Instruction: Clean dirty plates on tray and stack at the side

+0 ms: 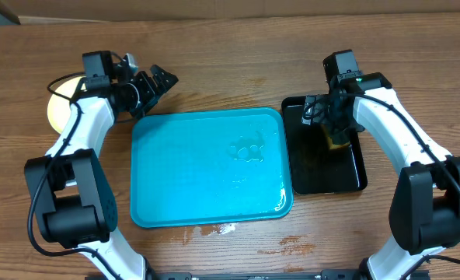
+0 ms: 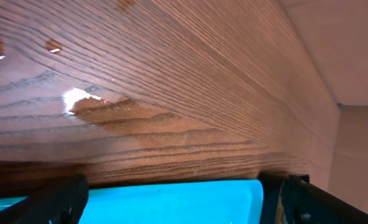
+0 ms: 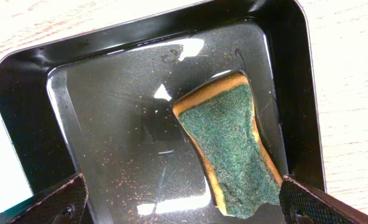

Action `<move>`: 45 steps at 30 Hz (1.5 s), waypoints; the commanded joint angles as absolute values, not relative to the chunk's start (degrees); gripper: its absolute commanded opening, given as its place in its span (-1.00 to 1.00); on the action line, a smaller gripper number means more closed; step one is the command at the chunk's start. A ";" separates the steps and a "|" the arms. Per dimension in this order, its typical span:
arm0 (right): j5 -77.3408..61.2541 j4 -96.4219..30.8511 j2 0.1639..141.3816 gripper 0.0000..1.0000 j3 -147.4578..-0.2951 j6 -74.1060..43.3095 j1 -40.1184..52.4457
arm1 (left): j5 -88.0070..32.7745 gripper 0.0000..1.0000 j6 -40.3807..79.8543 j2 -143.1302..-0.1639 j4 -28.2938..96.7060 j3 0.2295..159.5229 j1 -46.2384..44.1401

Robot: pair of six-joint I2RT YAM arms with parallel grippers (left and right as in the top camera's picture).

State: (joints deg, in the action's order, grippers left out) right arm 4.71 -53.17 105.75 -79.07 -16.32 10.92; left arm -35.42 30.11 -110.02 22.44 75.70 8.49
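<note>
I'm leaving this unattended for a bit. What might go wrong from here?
1. The sponge lies close to the black tray's wall. The open right gripper above it may catch the rim when reaching in.
2. The left arm partly covers the pale yellow plate; a careless swing might knock it.
3. Water pooled on the table in front of the turquoise tray could spread or let things slide.

The left arm (image 1: 81,124) covers most of the plates (image 1: 53,113), leaving a pale yellow crescent whose count cannot be told, the right arm (image 1: 356,109) hides most of the sponge (image 1: 338,143) overhead, and the left wrist view cuts the tray (image 2: 171,202) to a strip at its bottom edge
</note>
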 commanded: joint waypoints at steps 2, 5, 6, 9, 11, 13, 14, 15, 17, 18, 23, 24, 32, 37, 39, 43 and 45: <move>4.89 -53.01 105.12 1.00 -79.94 -16.32 10.74 | -33.85 1.00 30.24 -109.71 22.26 76.66 7.68; 4.91 -53.04 105.12 1.00 -79.94 -16.32 10.74 | -33.87 1.00 30.24 -109.71 22.26 76.66 7.68; 4.89 -53.01 105.12 1.00 -79.94 -16.32 10.74 | -33.85 1.00 30.24 -109.71 22.26 76.66 7.68; 4.95 -52.95 105.12 1.00 -79.88 -16.32 10.74 | -33.87 1.00 30.24 -109.71 22.26 76.66 7.68; 4.62 -53.01 104.84 1.00 -79.85 -16.34 10.74 | -33.85 1.00 30.24 -109.71 22.26 76.66 7.68; 4.64 -52.99 104.16 1.00 -79.85 -16.32 10.74 | -33.85 1.00 30.24 -109.71 22.26 76.66 7.68; 4.64 -52.99 103.70 1.00 -79.85 -16.34 10.74 | -33.85 1.00 30.24 -109.71 22.26 76.66 7.68; 4.64 -52.99 103.02 1.00 -79.85 -16.32 10.74 | -33.85 0.99 30.24 -109.71 22.26 76.66 7.68; 4.64 -52.99 101.80 1.00 -79.85 -16.32 10.74 | -33.87 1.00 30.24 -109.71 22.26 76.66 7.68; 4.62 -52.99 100.77 1.00 -79.85 -16.32 10.74 | -33.87 1.00 30.24 -109.71 22.26 76.66 7.68; 4.64 -53.01 95.09 1.00 -79.85 -16.32 10.74 | -33.85 1.00 30.24 -109.71 22.26 76.66 7.68; 4.64 -53.01 94.08 1.00 -79.85 -16.32 10.74 | -33.85 1.00 30.24 -109.71 22.26 76.66 7.68; 4.64 -53.04 82.41 1.00 -79.85 -16.32 10.74 | -33.85 1.00 30.24 -109.71 22.26 76.66 7.68; 4.64 -53.04 72.16 1.00 -79.85 -16.34 10.74 | -33.85 1.00 30.24 -109.71 22.26 76.66 7.68; 4.64 -53.06 68.40 1.00 -79.85 -16.32 10.74 | -33.85 1.00 30.24 -109.71 22.26 76.66 7.68; 4.64 -53.10 60.73 1.00 -79.85 -16.32 10.74 | -33.85 1.00 30.24 -109.71 22.26 76.66 7.68; 4.64 -53.12 55.83 1.00 -79.85 -16.32 10.74 | -33.85 1.00 30.24 -109.71 22.26 76.66 7.68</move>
